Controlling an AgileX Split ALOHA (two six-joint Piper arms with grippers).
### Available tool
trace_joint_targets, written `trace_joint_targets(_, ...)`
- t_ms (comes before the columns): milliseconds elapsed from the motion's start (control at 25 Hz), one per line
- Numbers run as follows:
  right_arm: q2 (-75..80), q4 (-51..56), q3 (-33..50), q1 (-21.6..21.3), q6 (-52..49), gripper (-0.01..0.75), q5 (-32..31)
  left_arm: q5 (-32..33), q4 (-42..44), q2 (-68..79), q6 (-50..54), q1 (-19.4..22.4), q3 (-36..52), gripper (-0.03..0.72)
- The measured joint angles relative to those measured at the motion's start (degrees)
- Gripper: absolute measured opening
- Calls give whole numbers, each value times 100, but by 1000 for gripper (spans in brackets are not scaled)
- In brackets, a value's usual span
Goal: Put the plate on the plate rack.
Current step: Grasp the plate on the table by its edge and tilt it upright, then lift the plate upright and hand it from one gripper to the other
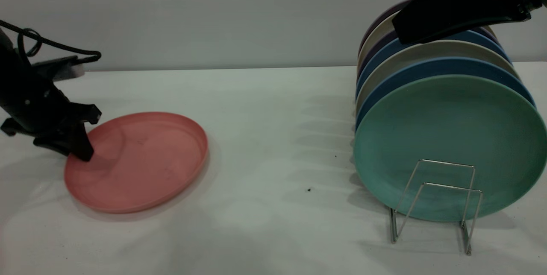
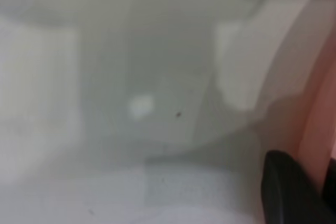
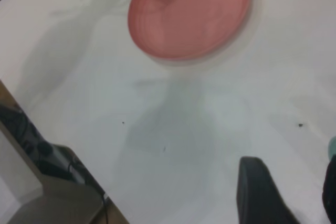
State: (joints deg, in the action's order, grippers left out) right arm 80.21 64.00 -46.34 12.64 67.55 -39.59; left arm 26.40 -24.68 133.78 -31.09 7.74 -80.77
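The salmon-pink plate [image 1: 141, 164] lies flat on the white table at the left; it also shows in the right wrist view [image 3: 194, 17]. My left gripper [image 1: 81, 149] is at the plate's left rim. In the left wrist view a strip of the pink plate [image 2: 315, 150] sits in the narrow gap between my black fingers [image 2: 289, 192], which are shut on the rim. The silver wire plate rack [image 1: 444, 189] stands at the right with two free loops in front. My right gripper [image 3: 294, 198] is open and empty, held high above the rack.
Several plates stand upright in the rack, a teal-green plate [image 1: 448, 138] at the front, then blue [image 1: 444, 66] and cream ones behind. The right arm [image 1: 461, 6] hangs over them. The table edge and floor show in the right wrist view [image 3: 58, 182].
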Motion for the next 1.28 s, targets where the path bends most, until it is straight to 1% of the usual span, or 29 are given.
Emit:
trace_joint_targets(160, 0, 132, 0, 43, 267, 320, -72, 44, -47, -298, -698, -11, 18, 35)
trace_joint_targets(280, 0, 511, 0, 50, 603, 320, -165, 176, -410, -522, -1588, -11, 30, 27)
trace_joint_targets(400, 21, 753, -71, 50, 862, 320, -268, 558, -992, -685, -2645, -11, 34, 24)
trace_joint_targets(560, 185, 817, -392, 50, 932, 320, -574, 1106, -1679, -963, -3730, -11, 51, 24)
trace_joint_targets(680, 375, 836, -639, 50, 932, 320, -743, 1416, -1865, -1216, -4096, -11, 51, 24)
trace_joint_targets(880, 831, 802, -1026, 50, 944, 320, -1019, 1896, -1843, -1563, -4451, -57, 51, 24)
trace_joint_targets(960, 1025, 696, -1175, 50, 944, 320, -1141, 2064, -1695, -1665, -4533, -180, 51, 24)
trace_joint_targets(1080, 1293, 531, -1340, 129, 944, 320, -1230, 2186, -1352, -1758, -4540, -518, 57, 24)
trace_joint_targets(1280, 1569, 125, -1683, 514, 946, 320, -1191, 2189, -663, -1796, -4231, -1223, 57, 24)
